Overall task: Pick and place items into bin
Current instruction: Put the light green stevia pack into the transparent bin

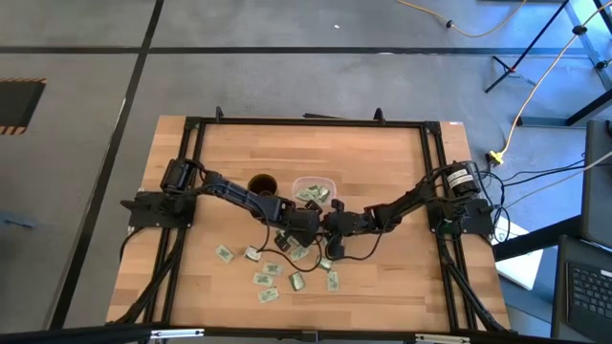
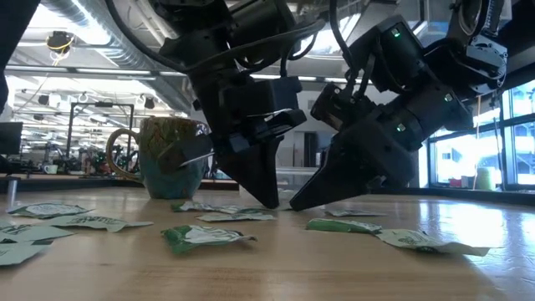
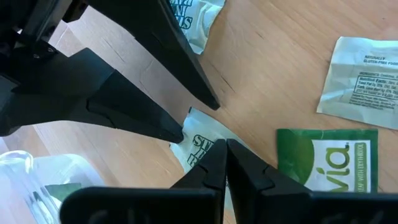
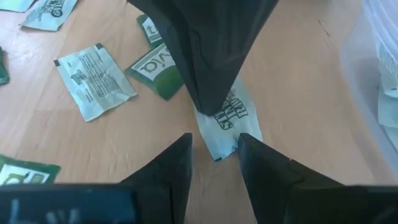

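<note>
A white packet (image 4: 227, 121) with dark lettering lies on the wooden table just in front of the clear bin (image 1: 314, 181), which holds a few packets. My left gripper (image 3: 225, 155) points steeply down, shut on this packet. My right gripper (image 4: 214, 149) slants in low from the table's right, open, with its fingers on either side of the packet's near end; whether they touch it, I cannot tell. In the low view the left gripper (image 2: 269, 201) and right gripper (image 2: 297, 203) meet tip to tip at the tabletop. Several more packets (image 1: 271, 282) lie flat toward the near edge. My left gripper has its shut fingertips (image 4: 211, 106) on the middle of the white packet (image 3: 194, 149), coming from above at a steep slant. The packet shows on both sides of the tips. It lies on the table under them. Whether it is pinched or only pressed, the fingers hide.
A brown-rimmed green mug (image 2: 171, 159) stands left of the bin. A green packet (image 3: 326, 162) and a white one (image 3: 364, 74) lie close beside the held packet. The bin's wall (image 4: 373, 74) is a short way beyond both grippers. Black frame rails edge the table.
</note>
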You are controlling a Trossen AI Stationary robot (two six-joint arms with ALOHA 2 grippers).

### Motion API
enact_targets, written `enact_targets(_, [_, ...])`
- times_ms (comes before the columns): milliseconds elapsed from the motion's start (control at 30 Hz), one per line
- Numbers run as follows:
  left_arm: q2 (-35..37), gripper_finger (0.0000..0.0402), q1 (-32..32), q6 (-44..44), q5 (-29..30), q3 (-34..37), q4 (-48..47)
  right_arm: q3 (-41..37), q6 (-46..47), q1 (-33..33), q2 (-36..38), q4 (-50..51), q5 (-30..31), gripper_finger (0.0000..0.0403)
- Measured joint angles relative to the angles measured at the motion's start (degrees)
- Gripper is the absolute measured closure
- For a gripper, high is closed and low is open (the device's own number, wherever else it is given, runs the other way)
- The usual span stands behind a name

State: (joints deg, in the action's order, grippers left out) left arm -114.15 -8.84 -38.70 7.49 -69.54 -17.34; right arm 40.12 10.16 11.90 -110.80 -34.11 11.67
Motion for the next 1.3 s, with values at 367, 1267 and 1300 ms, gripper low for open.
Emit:
enact_targets(367, [-0.1,0.0396,0.0,0.0,-0.1,0.0,0.4,0.1,1.4,-0.3,0.0,0.9,0.3,0.0337])
enact_targets(1267, [0.3,0.0350,0.0,-0.1,3.4,0.1,0.5,0.1,3.3,-0.5,0.0,2.9,0.7,0.0402])
enact_targets(1300, [0.6,0.0345,0.0,-0.1,3.5,0.1,0.3,0.1,3.3,-0.5,0.0,2.9,0.7,0.0402])
